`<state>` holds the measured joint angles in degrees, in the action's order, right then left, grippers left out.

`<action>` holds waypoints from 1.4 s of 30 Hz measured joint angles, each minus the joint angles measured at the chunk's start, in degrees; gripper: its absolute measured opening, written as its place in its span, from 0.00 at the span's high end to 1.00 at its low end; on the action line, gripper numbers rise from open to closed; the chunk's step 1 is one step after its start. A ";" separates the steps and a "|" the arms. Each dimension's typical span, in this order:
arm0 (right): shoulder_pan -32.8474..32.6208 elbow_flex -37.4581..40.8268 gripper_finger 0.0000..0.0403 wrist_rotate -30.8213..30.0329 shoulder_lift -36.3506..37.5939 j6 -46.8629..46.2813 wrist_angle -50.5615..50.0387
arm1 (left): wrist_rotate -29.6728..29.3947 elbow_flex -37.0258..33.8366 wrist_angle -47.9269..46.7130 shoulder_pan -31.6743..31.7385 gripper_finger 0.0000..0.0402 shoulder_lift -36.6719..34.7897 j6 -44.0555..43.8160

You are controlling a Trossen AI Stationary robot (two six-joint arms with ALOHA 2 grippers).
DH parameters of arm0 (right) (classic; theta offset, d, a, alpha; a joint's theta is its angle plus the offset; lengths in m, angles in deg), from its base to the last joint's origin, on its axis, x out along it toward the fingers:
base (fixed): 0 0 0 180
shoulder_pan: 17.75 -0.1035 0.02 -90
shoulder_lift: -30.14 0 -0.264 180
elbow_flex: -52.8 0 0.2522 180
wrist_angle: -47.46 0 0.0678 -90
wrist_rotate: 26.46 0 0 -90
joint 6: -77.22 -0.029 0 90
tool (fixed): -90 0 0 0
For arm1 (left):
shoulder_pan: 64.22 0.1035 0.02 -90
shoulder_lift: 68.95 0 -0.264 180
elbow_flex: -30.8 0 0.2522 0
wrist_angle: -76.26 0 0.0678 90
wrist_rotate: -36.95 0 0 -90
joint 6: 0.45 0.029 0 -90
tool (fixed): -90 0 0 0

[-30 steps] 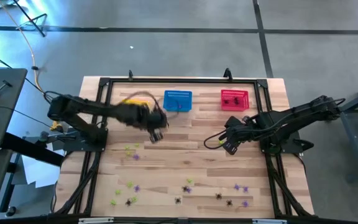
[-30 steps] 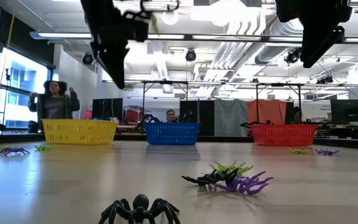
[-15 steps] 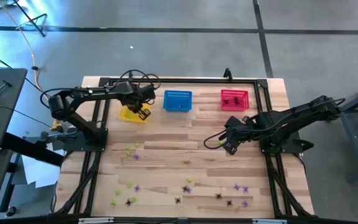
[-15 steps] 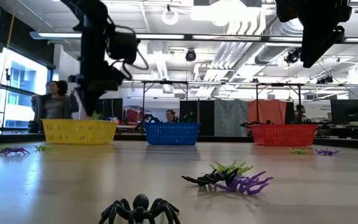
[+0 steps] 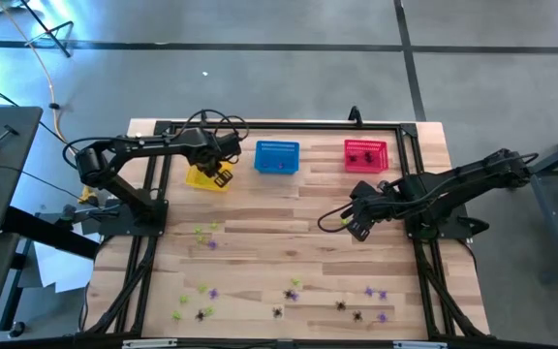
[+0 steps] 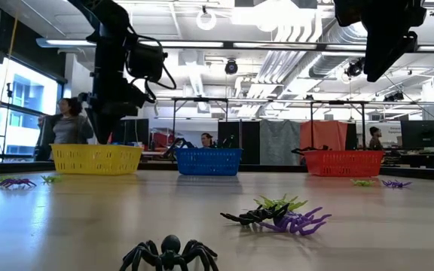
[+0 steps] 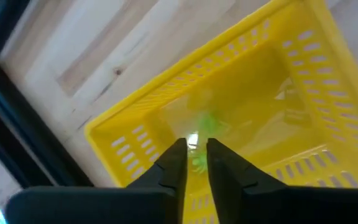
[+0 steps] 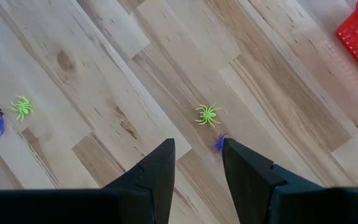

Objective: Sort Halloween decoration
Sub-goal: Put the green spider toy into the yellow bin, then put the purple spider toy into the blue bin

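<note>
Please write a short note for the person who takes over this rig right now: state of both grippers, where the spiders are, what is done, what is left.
Left gripper: over the yellow basket, jaws slightly apart; a green spider shows just past them, blurred, so held or dropped is unclear.
Right gripper: jaws open, empty, above the table middle, over a green spider and a purple one.
Done: dark spiders in the red basket.
Blue basket: contents not clear.
Left: purple, green and black spiders scattered along the near half of the table.

Left tool [image 5: 224,175] hangs over the yellow basket [image 5: 201,179]; spiders [image 5: 292,290] lie scattered.
</note>
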<state>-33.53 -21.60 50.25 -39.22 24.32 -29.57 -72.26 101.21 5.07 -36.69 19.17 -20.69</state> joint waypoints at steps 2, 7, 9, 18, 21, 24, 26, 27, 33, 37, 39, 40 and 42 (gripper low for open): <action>0.00 0.00 0.68 0.01 0.00 0.00 0.00 | -0.17 0.00 0.02 -0.41 0.82 0.00 0.73; -0.01 0.00 0.68 0.00 0.00 0.00 0.04 | 3.43 2.06 -0.12 -2.21 0.76 -0.25 2.79; -0.01 0.00 0.68 0.00 0.00 0.00 0.07 | 3.55 3.96 -0.22 -3.55 0.76 -0.96 3.56; -0.01 0.00 0.68 0.00 0.00 0.00 0.20 | 16.01 10.54 10.47 -18.55 0.77 -1.62 -0.62; -0.01 0.00 0.68 0.00 0.00 0.00 0.20 | 17.22 10.58 19.11 -27.61 0.78 0.03 -1.15; -0.01 0.00 0.68 0.00 0.00 0.00 0.26 | 16.99 10.58 26.14 -35.79 0.78 2.08 -1.63; -0.01 0.00 0.68 0.02 0.00 0.00 0.29 | 15.04 10.58 28.56 -40.40 0.78 3.39 -2.72; 0.00 0.00 0.68 0.01 0.00 0.00 0.34 | 13.61 10.58 28.86 -42.54 0.78 4.02 -3.98; -0.01 0.00 0.68 0.00 0.02 0.00 1.03 | 11.71 10.58 25.87 -51.27 0.78 7.59 -17.16; -0.01 0.00 0.68 0.02 0.02 0.00 1.34 | 8.71 10.49 18.33 -56.01 0.78 9.54 -26.61; -0.01 0.00 0.68 0.00 0.02 0.00 1.43 | 8.60 10.51 16.49 -58.31 0.77 10.53 -31.73; -0.01 0.00 0.68 0.01 0.02 0.00 1.44 | 8.63 10.49 16.15 -59.48 0.77 10.98 -34.06; -0.01 0.00 0.68 0.00 0.02 0.00 1.55 | 8.95 10.58 16.73 -61.71 0.76 12.17 -38.36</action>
<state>-33.55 -21.60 50.25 -39.20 24.32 -28.02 -63.31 111.78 21.81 -98.40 31.34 -59.05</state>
